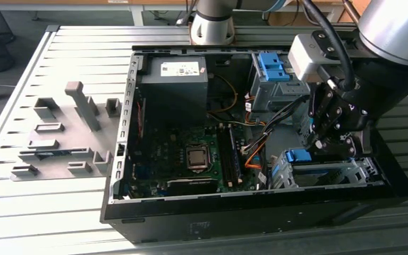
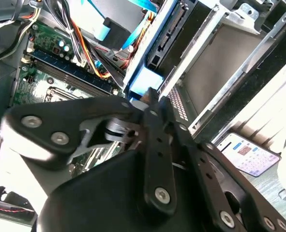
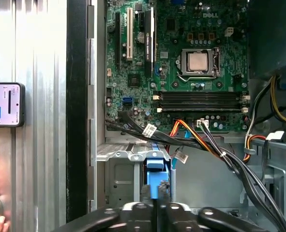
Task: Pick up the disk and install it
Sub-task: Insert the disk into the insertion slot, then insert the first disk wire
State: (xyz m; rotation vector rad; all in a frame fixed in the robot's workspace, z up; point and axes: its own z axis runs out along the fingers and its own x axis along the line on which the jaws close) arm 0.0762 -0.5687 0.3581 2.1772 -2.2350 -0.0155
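Gripper (image 1: 329, 144) still closing on the blue rail tab of the disk (image 1: 299, 156), seated edge-on in the metal drive cage (image 1: 324, 172) beside the motherboard (image 1: 183, 156); best kept square to the cage slots, pressed straight, clear of the orange cables (image 1: 254, 154)

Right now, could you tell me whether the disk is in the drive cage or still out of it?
In: the disk sits in the metal drive cage, its blue rail at the gripper, whose fingers are still closing on it.
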